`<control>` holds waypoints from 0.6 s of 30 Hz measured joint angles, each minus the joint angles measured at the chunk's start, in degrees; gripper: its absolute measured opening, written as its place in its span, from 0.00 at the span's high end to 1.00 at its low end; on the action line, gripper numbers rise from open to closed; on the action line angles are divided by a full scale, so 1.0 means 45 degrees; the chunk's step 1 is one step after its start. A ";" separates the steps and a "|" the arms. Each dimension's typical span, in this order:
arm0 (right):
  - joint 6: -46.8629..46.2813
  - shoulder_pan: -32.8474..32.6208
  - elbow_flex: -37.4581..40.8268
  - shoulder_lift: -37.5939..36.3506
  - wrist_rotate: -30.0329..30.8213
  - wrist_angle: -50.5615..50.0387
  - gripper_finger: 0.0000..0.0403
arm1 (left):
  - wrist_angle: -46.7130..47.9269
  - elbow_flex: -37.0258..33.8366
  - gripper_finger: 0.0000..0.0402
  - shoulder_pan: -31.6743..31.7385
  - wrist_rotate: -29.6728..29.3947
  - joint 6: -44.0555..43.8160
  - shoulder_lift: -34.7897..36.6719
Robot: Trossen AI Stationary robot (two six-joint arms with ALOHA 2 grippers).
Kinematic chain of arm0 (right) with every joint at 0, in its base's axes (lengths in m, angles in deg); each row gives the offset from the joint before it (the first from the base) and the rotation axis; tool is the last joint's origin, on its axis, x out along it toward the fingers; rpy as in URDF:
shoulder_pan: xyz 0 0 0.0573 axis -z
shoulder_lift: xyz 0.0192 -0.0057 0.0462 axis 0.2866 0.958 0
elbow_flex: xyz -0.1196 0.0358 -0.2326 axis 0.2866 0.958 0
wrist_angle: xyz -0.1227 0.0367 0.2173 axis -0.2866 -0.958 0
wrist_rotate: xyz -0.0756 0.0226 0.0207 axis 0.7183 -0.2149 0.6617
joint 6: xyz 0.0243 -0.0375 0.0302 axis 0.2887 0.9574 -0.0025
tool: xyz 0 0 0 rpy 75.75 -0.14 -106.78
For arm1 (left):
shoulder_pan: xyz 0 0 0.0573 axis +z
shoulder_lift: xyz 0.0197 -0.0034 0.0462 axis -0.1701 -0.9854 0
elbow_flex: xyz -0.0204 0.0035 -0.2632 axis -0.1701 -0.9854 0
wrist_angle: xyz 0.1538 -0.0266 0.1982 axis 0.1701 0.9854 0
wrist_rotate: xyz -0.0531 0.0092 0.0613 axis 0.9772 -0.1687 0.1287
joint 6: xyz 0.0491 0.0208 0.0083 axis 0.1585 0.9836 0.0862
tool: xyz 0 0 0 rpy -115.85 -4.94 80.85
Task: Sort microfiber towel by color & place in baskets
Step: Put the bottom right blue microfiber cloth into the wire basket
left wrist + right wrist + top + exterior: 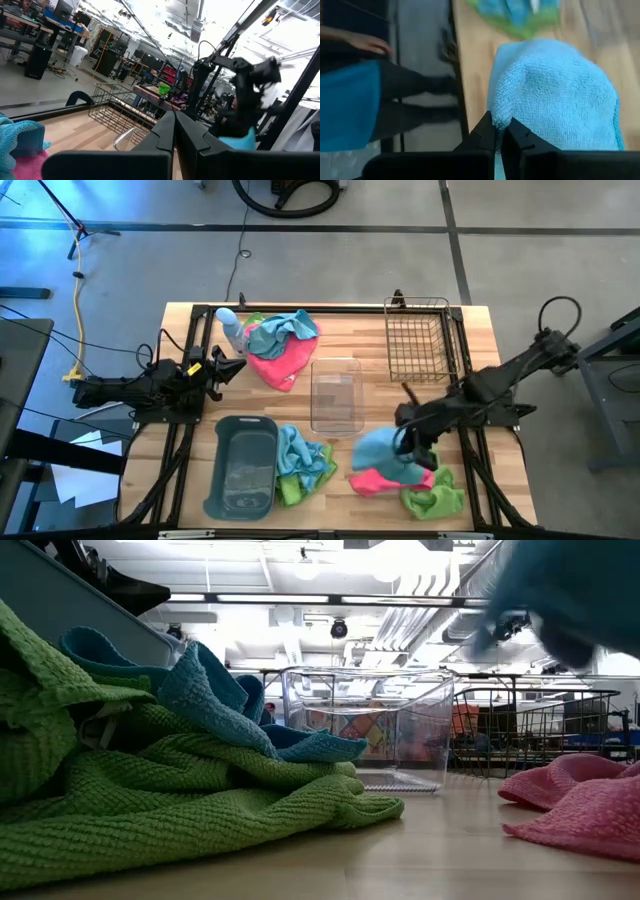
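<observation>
Pinched in your right gripper (499,131), lower centre, the blue towel (555,95) hangs. Choose 1 basket; lift clear first.

Green towel (150,810) under blue towel (215,700), clear bin (365,725), pink towel (580,805) apart.

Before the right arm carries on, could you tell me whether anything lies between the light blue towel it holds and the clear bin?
Nothing visible does. The right gripper is shut on the light blue towel just beside the clear bin; only bare table separates them. The pink towel lies under it, not in the path.
</observation>
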 joint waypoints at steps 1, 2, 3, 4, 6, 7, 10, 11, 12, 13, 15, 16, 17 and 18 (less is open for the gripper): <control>0.0369 0.0047 -0.0340 -0.0109 0.0256 -0.0018 1.00 | 0.0000 0.0000 1.00 -0.0002 0.0000 0.0002 0.0002; 0.0781 0.0112 -0.0689 -0.0202 0.0487 0.0001 1.00 | 0.0000 -0.0001 1.00 -0.0002 0.0000 0.0002 -0.0001; 0.1171 0.0183 -0.1025 -0.0262 0.0694 0.0019 1.00 | 0.0000 0.0000 1.00 -0.0002 0.0000 0.0002 0.0000; 0.1649 0.0270 -0.1390 -0.0304 0.0950 0.0009 1.00 | 0.0000 0.0000 1.00 0.0002 0.0000 0.0001 0.0002; 0.2620 0.0470 -0.2103 -0.0300 0.1475 0.0100 1.00 | 0.0000 0.0000 1.00 -0.0002 0.0000 0.0002 -0.0003; 0.3137 0.0600 -0.2470 -0.0270 0.1746 0.0181 1.00 | 0.0000 -0.0005 1.00 -0.0002 0.0000 0.0002 0.0002; 0.4974 0.1181 -0.3411 -0.0093 0.2269 0.0894 1.00 | 0.0000 0.0000 1.00 -0.0002 0.0000 -0.0002 -0.0002; 0.5638 0.1418 -0.3645 -0.0012 0.2418 0.1196 1.00 | 0.0000 -0.0001 1.00 -0.0002 0.0000 -0.0003 -0.0002; 0.6245 0.1679 -0.3833 0.0059 0.2553 0.1570 1.00 | 0.0000 -0.0001 1.00 -0.0001 0.0000 -0.0001 -0.0003; 0.6802 0.1954 -0.3958 0.0104 0.2646 0.2002 1.00 | 0.0000 -0.0001 1.00 0.0001 0.0000 0.0000 0.0000; 0.7648 0.2584 -0.3955 0.0160 0.2758 0.2871 1.00 | 0.0001 0.0000 1.00 -0.0002 0.0000 0.0000 -0.0003; 0.7984 0.2918 -0.3865 0.0170 0.2743 0.3298 1.00 | 0.0000 -0.0001 1.00 -0.0001 0.0000 -0.0002 -0.0003; 0.8273 0.3230 -0.3734 0.0173 0.2707 0.3638 1.00 | 0.0000 0.0000 1.00 -0.0002 0.0000 0.0002 0.0002; 0.8551 0.3576 -0.3548 0.0173 0.2595 0.3992 1.00 | 0.0000 0.0000 1.00 0.0003 0.0000 0.0002 -0.0003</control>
